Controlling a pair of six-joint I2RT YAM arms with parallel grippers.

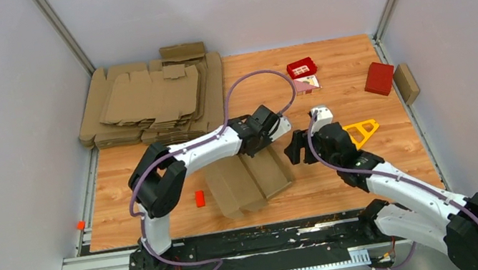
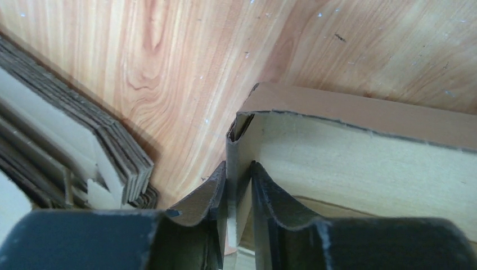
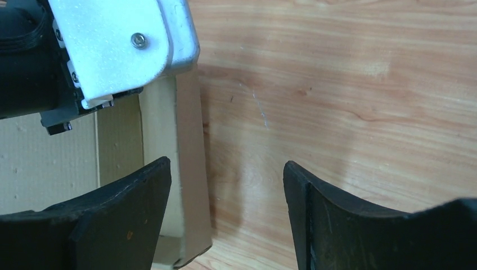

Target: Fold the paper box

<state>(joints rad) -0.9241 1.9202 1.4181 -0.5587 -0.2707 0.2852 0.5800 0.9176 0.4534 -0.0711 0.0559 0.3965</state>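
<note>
- One paper box (image 1: 246,177) lies part-folded at the near middle of the desk (image 1: 358,80).
- Left end effector (image 2: 239,171): narrow, pads pinching an upright wall at the box's far end.
- Right end effector (image 3: 228,169): wide, holding nothing, just beside the box's right edge.

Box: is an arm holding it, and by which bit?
The left end effector pinches the box by an upright flap at its corner. The right end effector is open, holding nothing.
</note>
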